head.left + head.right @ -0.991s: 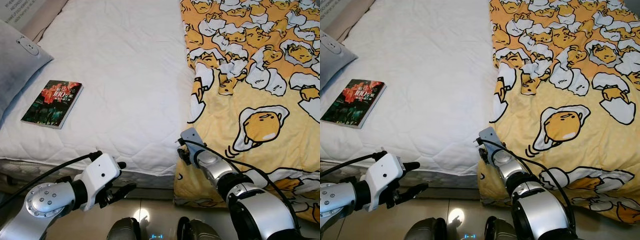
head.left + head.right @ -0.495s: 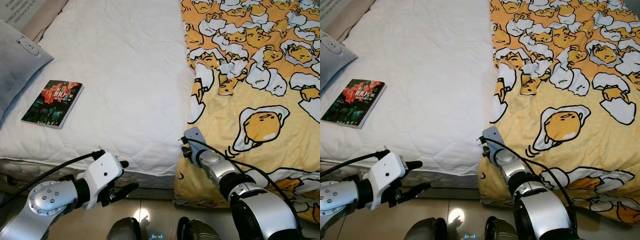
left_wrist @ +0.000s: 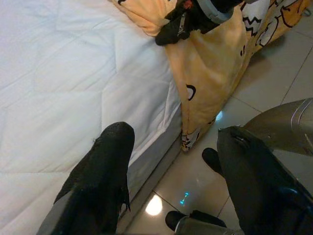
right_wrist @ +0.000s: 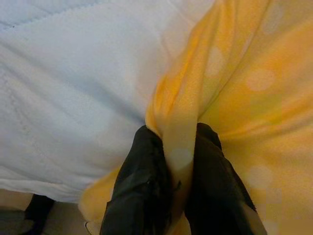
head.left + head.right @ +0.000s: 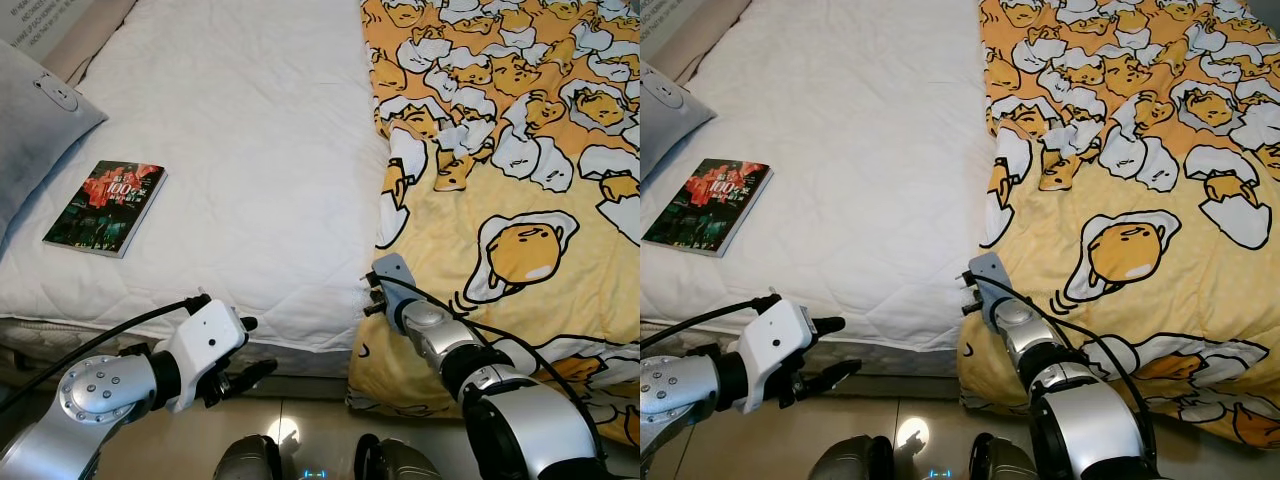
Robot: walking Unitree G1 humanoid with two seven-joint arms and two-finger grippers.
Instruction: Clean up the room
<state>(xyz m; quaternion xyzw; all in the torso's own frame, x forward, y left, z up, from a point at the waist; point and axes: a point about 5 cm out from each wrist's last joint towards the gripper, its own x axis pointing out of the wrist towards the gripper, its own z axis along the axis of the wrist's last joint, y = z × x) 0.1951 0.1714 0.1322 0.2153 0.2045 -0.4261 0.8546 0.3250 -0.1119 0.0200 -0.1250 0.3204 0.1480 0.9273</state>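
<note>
Our right gripper (image 4: 168, 171) pinches the yellow egg-print blanket (image 5: 520, 200) edge, ready for spreading over the adjacent white quilted mattress (image 5: 240, 150); our left gripper (image 3: 171, 166) idles open.

A yellow blanket (image 5: 520, 200) printed with cartoon fried-egg figures covers the right part of the bed, rumpled along its left border and hanging over the near edge toward the floor. A fold of its near left edge is pinched between 2 black fingers (image 4: 142, 181). A dark-covered book (image 5: 104, 207) lies flat on the white mattress, near a grey pillow (image 5: 35, 130).
</note>
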